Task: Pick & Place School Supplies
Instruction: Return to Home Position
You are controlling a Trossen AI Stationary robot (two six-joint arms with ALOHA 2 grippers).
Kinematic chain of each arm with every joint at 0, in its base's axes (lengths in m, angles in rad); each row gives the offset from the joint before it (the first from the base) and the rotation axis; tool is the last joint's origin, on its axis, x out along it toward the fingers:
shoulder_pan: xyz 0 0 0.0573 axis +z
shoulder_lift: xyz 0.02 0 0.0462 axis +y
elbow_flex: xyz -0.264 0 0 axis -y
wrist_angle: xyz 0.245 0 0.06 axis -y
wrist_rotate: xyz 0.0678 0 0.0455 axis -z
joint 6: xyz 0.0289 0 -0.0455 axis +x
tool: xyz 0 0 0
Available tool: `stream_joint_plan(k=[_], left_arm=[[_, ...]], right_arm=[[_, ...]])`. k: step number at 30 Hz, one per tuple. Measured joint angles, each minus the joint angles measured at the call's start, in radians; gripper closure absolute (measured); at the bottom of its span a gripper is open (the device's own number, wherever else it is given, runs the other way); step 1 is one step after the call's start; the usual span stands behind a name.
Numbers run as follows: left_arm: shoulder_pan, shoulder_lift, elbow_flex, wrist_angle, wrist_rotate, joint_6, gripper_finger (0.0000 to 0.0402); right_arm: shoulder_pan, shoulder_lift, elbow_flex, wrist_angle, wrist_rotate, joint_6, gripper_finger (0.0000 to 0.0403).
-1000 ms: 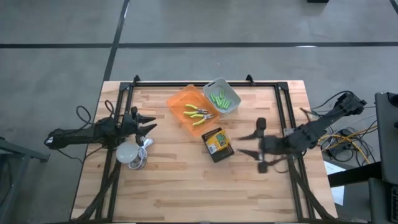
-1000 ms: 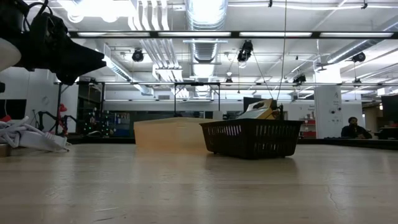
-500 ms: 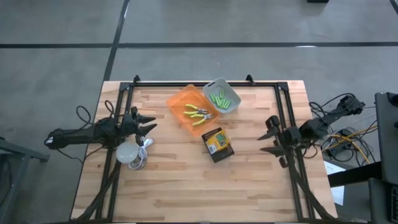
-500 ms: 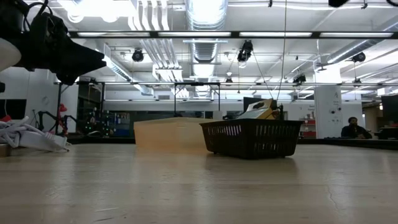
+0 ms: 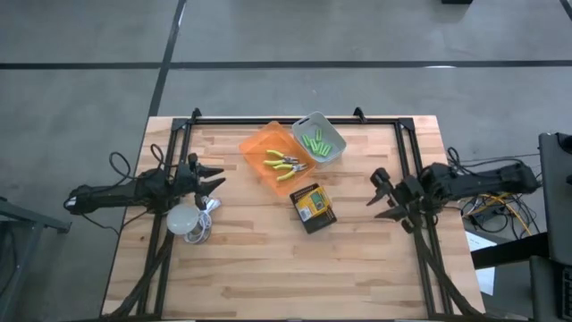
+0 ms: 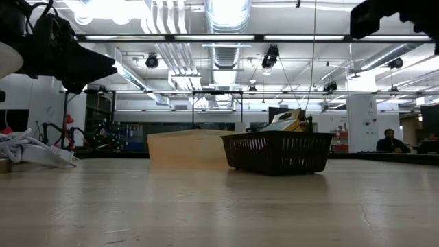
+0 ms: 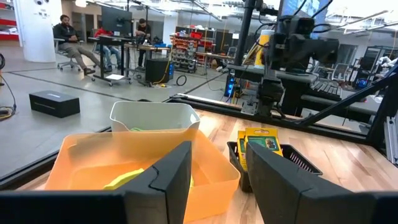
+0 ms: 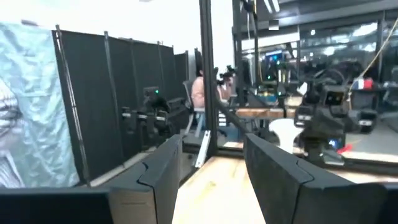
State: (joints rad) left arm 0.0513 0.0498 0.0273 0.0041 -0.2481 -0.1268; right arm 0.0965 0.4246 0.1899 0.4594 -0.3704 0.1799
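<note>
Hovering at 3 o'clock over bench (image 5: 268, 268): right end effector (image 5: 378, 190), released | left end effector (image 5: 219, 176), 9 o'clock, released | boxes (image 5: 312, 204) lying in bin (image 5: 315, 225)

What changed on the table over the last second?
The right gripper, open and holding nothing, pulled back from beside the black bin toward the table's right edge as its arm folded in. The left gripper, the black bin, the orange bin and the grey bin stayed where they were.
</note>
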Motion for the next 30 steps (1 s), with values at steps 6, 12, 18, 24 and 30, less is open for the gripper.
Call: stream_joint_plan(k=[6,12,18,24,30], left_arm=[[0.000,0.000,0.000,0.001,0.000,0.000,0.0243],[0.000,0.000,0.000,0.001,0.000,0.000,0.0243],[0.000,0.000,0.000,0.002,0.000,0.000,0.0243],[0.000,0.000,0.000,0.002,0.000,0.000,0.0243],[0.000,0.000,0.000,0.002,0.000,0.000,0.0243]], right_arm=[[-0.183,0.002,-0.074,0.053,-0.044,0.043,0.0234],[-0.323,0.000,-0.144,0.097,-0.010,0.100,0.0234],[-0.411,0.001,-0.181,0.124,0.030,0.101,0.0234],[-0.424,0.002,-0.181,0.006,0.188,0.166,0.0234],[-0.425,0.002,-0.181,-0.081,0.240,0.226,0.0234]])
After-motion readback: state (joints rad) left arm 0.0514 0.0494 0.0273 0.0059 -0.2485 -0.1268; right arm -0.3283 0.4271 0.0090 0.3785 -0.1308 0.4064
